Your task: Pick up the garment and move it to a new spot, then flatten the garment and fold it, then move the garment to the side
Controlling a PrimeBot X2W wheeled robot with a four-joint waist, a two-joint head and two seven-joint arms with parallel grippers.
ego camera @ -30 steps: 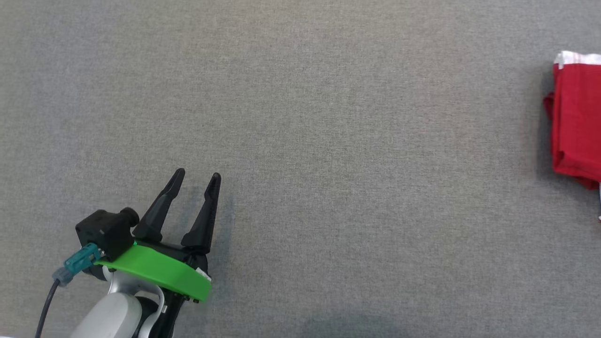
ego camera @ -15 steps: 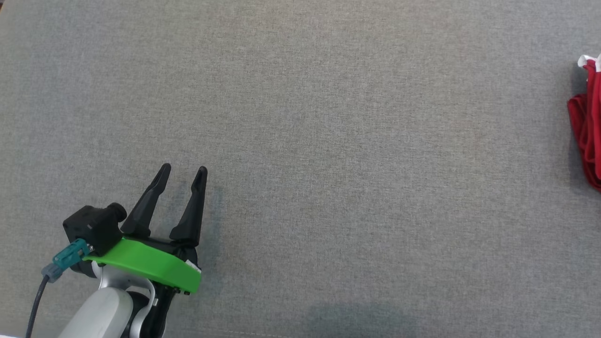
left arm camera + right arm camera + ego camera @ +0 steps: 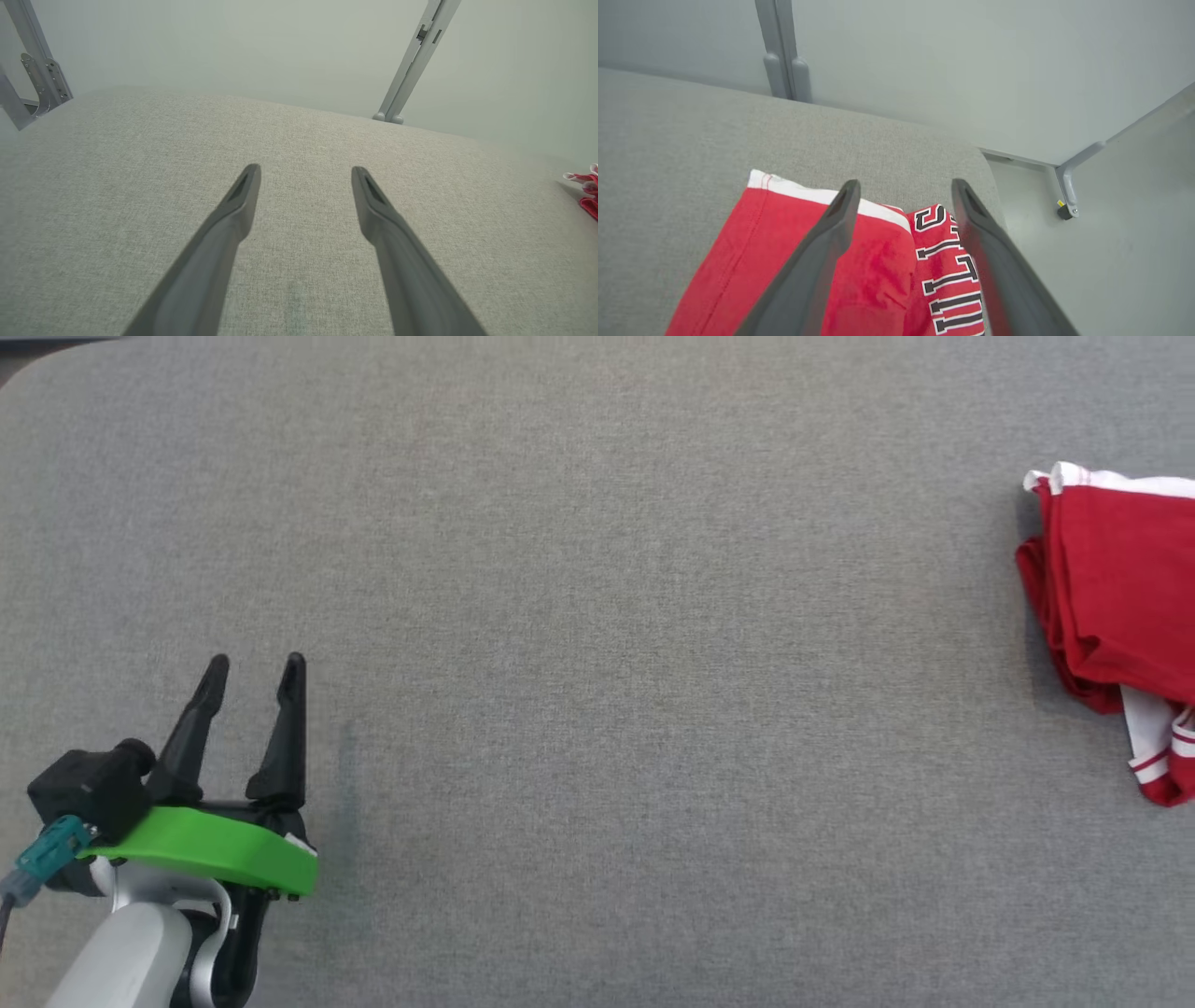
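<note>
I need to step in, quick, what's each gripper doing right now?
Left gripper: jaws open, holding nothing.
Right gripper: jaws open above the red garment, holding nothing.

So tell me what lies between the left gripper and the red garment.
Bare grey surface, in the head view, from the left gripper to the red garment.

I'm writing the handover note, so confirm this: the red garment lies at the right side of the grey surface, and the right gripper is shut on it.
One error. The right gripper is open: the right wrist view shows its fingers spread over the red garment, gripping nothing. The garment does lie at the right side of the grey surface.
</note>
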